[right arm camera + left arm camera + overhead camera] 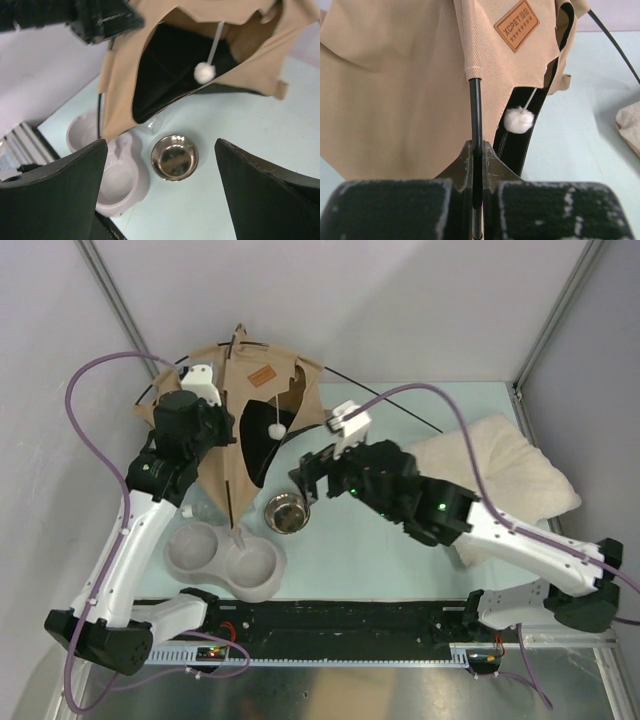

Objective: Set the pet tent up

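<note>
The tan pet tent [215, 455] with black lining stands half-raised at the back left, with its brown label patch [262, 376] and white pompom [276, 429] showing. My left gripper [222, 430] is shut on a thin black pole [475, 110] where it leaves the tan fabric sleeve [395, 90]. The label [517, 25] and pompom [518, 120] hang beyond it. My right gripper [308, 472] is open and empty, hovering in front of the doorway [170, 60]. Its fingers [75, 190] are wide apart above the table.
A steel bowl [287, 512] sits below the right gripper [160, 145]. The grey double pet bowl [225, 558] lies at the front left by the tent's foot. A cream fluffy pillow [500, 465] lies at the right. A loose pole end [400, 410] sticks out rightwards.
</note>
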